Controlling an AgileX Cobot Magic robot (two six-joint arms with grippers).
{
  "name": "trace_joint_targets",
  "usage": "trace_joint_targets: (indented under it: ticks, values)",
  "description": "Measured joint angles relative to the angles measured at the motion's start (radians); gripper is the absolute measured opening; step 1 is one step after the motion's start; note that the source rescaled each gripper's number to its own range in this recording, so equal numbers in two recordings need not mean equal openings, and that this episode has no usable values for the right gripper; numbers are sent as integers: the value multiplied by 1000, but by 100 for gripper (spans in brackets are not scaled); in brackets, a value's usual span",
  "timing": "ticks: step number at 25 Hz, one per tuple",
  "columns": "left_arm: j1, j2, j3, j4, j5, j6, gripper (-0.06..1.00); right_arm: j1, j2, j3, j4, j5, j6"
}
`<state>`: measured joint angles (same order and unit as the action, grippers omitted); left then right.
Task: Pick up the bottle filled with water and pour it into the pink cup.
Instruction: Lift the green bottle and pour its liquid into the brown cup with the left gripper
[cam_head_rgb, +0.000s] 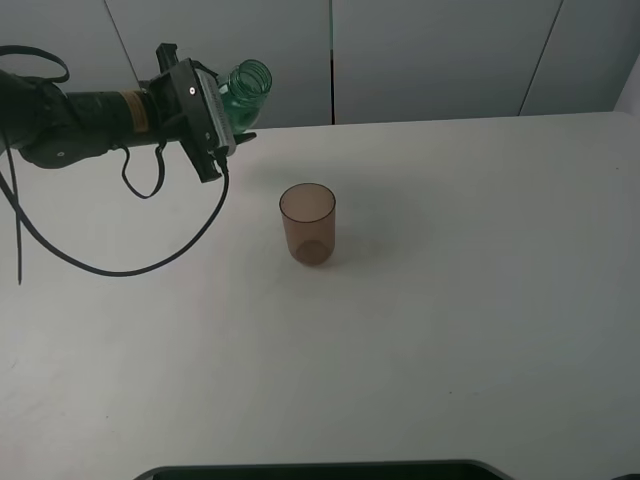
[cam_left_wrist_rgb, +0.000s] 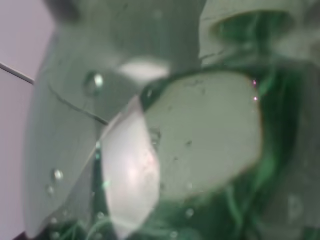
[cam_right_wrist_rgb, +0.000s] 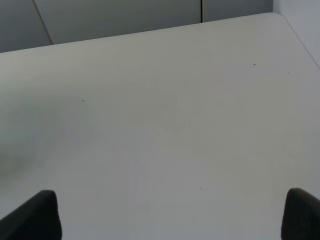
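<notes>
clear green plastic bottle, translucent tapered pink cup

Seen from the high camera, most of the bottle is being hidden behind the left claw, with only its neck showing. The left arm is being cut off by the picture's edge, as is a dark shape along the bottom edge. In the left wrist view, the bottle is being blurred into green and grey patches. In the right wrist view, the right claw is being cropped to two dark fingertips.
</notes>
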<state>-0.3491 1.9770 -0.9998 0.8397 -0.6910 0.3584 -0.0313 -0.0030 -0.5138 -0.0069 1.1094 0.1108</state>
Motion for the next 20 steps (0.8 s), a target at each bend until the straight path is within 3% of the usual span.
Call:
trace_joint_targets:
  ticks: [20]
  values:
    - [-55,0,0,21,72,248,1,0,0,0,0,0,0]
